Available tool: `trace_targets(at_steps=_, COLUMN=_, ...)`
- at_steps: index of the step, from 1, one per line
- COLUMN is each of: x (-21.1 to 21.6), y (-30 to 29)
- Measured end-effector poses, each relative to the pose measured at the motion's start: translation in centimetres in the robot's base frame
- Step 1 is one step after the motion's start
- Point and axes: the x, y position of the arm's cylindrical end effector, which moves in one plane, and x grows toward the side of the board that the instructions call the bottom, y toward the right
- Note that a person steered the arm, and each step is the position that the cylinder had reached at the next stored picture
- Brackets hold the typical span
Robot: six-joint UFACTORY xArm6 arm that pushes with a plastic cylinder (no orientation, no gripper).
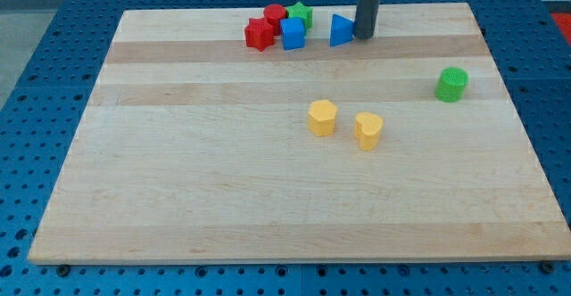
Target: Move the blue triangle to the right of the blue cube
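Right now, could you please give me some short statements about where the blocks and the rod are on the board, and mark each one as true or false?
1. My tip is just at the view's right of the blue triangle. True.
2. The blue triangle lies at the view's left of the blue cube. False: it lies at the cube's right, with a gap between them.
3. Two yellow blocks sit near the board's middle. True.
4. The green cylinder touches the red blocks. False: it stands alone near the view's right edge.
5. The red blocks are near the blue cube. True.
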Motion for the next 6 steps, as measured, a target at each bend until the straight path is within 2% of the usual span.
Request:
trace_targets(at_steps=4, x=0.4, y=-2.9)
trace_targets(at_steps=6, x=7.1, y=-1.5)
